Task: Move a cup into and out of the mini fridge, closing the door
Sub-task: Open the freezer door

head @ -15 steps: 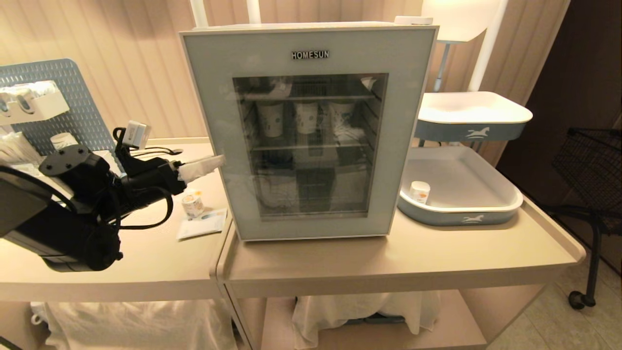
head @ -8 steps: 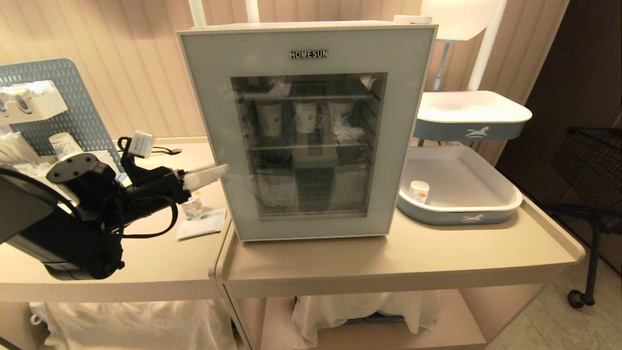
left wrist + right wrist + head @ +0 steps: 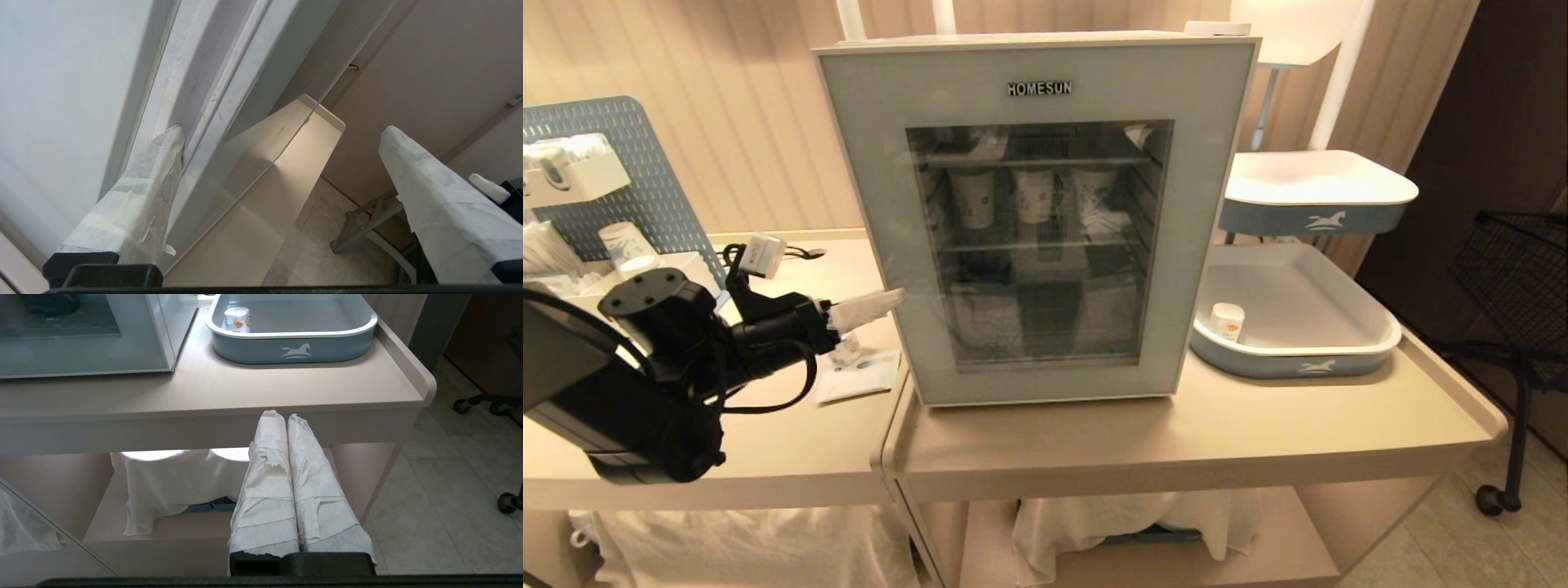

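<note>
The cup [image 3: 846,349] is set on the left desk [image 3: 768,441], beside the "HOMESUN" mini fridge [image 3: 1037,212], door [image 3: 882,204] shut. The left end effector [image 3: 870,306], spread wide, is pressed against its left edge; the right end effector [image 3: 288,428] is closed, empty.

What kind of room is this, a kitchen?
Probably a small drinks corner, maybe staged. A mini fridge with paper cups inside stands on a beige counter, beside stacked trays and a pegboard.
</note>
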{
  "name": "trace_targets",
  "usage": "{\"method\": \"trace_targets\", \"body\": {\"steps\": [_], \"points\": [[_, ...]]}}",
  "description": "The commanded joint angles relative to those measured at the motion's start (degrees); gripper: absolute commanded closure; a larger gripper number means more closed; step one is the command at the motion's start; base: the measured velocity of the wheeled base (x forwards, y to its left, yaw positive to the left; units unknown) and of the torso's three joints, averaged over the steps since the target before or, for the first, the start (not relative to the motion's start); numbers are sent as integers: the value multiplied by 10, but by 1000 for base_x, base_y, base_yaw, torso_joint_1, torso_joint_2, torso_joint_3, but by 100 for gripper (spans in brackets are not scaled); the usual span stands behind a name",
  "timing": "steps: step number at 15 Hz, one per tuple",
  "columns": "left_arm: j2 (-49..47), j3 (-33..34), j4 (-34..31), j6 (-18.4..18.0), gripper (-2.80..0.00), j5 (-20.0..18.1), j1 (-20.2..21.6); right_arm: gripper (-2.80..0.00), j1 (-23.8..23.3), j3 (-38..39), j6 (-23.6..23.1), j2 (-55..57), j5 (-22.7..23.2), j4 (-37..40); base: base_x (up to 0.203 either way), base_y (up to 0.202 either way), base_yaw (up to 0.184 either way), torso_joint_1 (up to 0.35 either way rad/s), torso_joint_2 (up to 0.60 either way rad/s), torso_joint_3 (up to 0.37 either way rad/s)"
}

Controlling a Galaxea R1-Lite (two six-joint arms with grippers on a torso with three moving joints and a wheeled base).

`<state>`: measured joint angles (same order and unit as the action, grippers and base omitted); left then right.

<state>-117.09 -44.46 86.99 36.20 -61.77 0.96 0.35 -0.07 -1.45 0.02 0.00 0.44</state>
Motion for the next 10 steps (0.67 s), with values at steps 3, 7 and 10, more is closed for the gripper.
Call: {"method": "trace_targets", "body": {"steps": [3, 7, 10], "points": [[33, 23, 7, 4, -280, -15, -2, 0, 0, 0, 0, 1, 0, 0, 0, 0, 0, 0, 0, 0], [58, 48, 7, 4, -280, -15, -2, 0, 0, 0, 0, 1, 0, 0, 0, 0, 0, 0, 0, 0], [80, 69, 7, 3, -280, -18, -2, 0, 0, 0, 0, 1, 0, 1, 0, 0, 0, 0, 0, 0]]}}
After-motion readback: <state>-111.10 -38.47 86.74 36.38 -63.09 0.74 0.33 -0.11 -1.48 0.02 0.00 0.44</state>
